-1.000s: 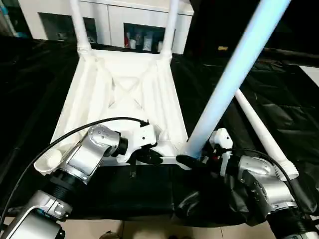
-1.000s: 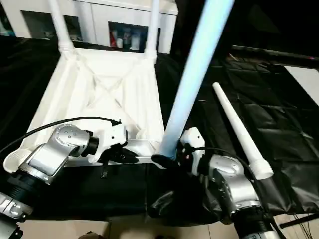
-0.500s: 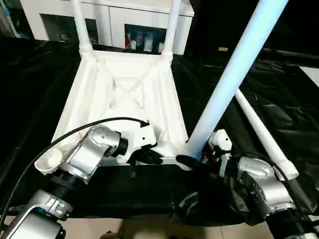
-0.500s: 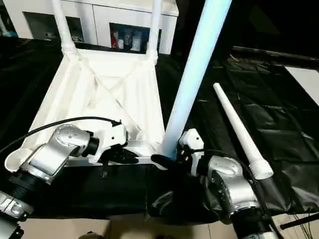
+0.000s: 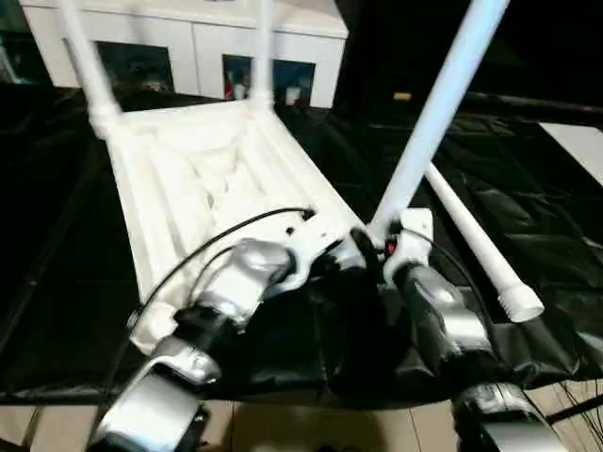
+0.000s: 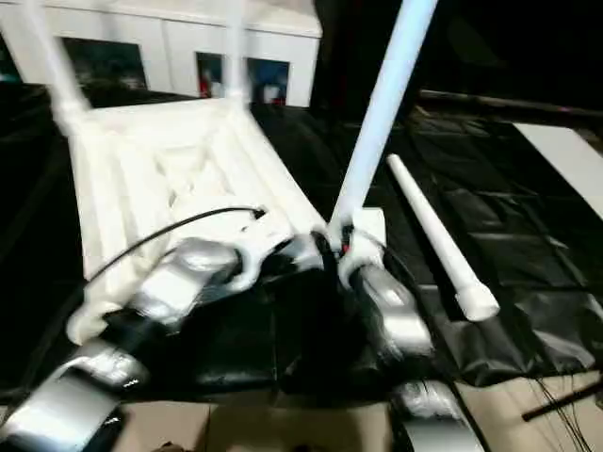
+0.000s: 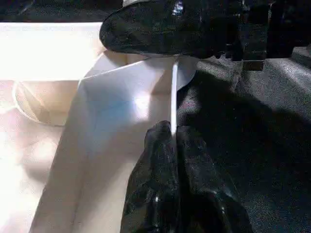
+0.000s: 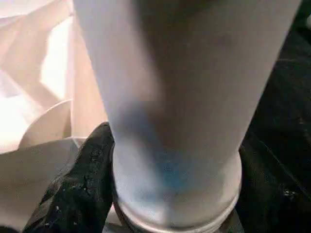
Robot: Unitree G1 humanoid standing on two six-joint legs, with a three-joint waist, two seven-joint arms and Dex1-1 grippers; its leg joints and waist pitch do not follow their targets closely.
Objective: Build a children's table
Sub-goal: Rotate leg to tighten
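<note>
The upturned table top point(image 5: 207, 179) lies on the black-covered surface point(image 5: 528, 188). In the right wrist view, the right end effector point(image 8: 160, 194) grasps the near-corner leg point(image 5: 429, 122); in the left wrist view, the left end effector point(image 7: 172, 141) is clenched against the top's thin edge. A loose leg point(image 5: 476, 240) lies beside.

No readable text, labels, brands or numbers anywhere in these frames.
</note>
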